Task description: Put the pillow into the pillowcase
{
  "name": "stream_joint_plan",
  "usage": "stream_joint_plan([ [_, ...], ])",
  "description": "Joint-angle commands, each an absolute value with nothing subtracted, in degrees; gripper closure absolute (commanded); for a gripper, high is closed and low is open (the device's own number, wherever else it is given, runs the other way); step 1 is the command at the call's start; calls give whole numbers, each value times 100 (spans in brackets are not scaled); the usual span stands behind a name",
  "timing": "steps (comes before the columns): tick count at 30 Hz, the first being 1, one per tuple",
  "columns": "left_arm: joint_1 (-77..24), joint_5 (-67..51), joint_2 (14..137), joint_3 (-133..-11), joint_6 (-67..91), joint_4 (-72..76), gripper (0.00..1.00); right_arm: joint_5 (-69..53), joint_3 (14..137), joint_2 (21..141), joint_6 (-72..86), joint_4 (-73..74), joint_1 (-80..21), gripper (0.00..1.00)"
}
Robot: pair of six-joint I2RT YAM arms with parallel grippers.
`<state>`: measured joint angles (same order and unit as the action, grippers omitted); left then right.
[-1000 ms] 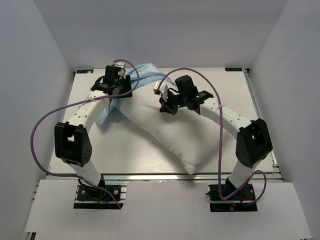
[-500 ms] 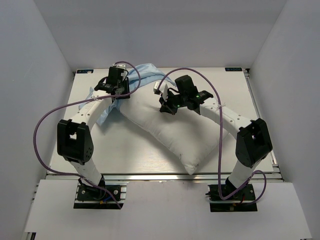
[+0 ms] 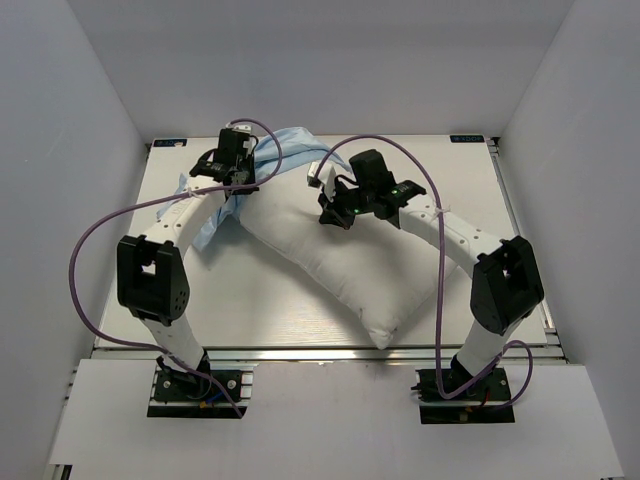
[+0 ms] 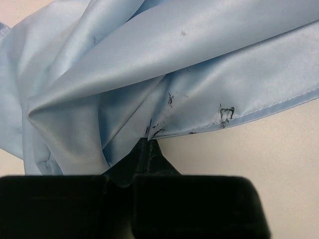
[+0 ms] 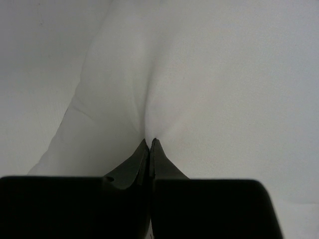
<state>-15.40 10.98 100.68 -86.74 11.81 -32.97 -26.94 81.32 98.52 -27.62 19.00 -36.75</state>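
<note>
The pillow [image 3: 345, 265] lies on the diagonal across the middle of the bench [image 3: 250, 315], from upper left of the top view down to a pointed corner near the lower-centre edge. Nearly all of its cream surface is bare. The pillowcase [image 3: 292, 143] sits bunched at the pillow's upper-left end, with one fold trailing down the left side of the bench and another rising past the pillow's top. As a container it holds little or nothing: it covers at most the upper-left corner of the pillow, and I cannot tell whether that corner is inside the opening or merely under the cloth. The left gripper [image 3: 236, 178] is over this bunch. In its wrist view the gripper tips [image 4: 147, 145] are closed on a gathered fold of the blue pillowcase [image 4: 124, 64], just beside the hemmed edge [image 4: 279, 103], with bare pillow [image 4: 249, 164] showing below. Judgement: gripping near the hem is meant to take one lip of the opening so the sack can be drawn over the pillow. The right gripper [image 3: 332, 214] is on the pillow's upper portion, right of the blue cloth. Its wrist view shows the tips [image 5: 150, 142] closed, with creases in the pillow [image 5: 209, 74] running into them, so it pinches the pillow's fabric. Judgement: this pinch anchors or steers the pillow while the pillowcase is worked; insertion looks barely begun.
</note>
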Motion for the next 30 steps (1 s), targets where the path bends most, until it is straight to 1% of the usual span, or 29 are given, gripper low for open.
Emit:
stream_joint_plan([
  [1, -1608, 907, 9581, -8807, 1160, -3349, 100, -2681, 8349, 9975, -2593, 2013, -3665, 100],
  [7, -1749, 19, 8939, -8605, 1256, -3340, 100, -2698, 8630, 10081, -2101, 1829, -3656, 100],
  [8, -1836, -348, 8860, -8596, 1292, -3383, 100, -2716, 8692, 10090, -1987, 1767, -3630, 100],
  [11, -2047, -806, 8509, -8561, 1599, -3471, 100, -2838, 9069, 10116, -1329, 1530, -3516, 100],
  [18, -2382, -1055, 7919, -8368, 2171, -3717, 100, -2733, 9904, 10099, -291, 660, -3226, 100],
  [20, -2391, -1072, 7744, -8113, 2302, -3701, 100, -2690, 10037, 10003, -45, 353, -3147, 100],
  [24, -2426, -1248, 7541, -7735, 2618, -3428, 100, -2663, 9818, 9651, 211, -201, -3111, 100],
  [26, -2496, -1292, 7541, -7725, 2803, -3287, 100, -2768, 9451, 9406, 333, -500, -3120, 100],
  [28, -2549, -1301, 7585, -7734, 2935, -3174, 100, -2830, 9186, 9291, 360, -554, -3172, 100],
  [30, -2549, -1292, 7629, -7664, 3040, -3103, 100, -2848, 8792, 9237, 177, -309, -3339, 100],
])
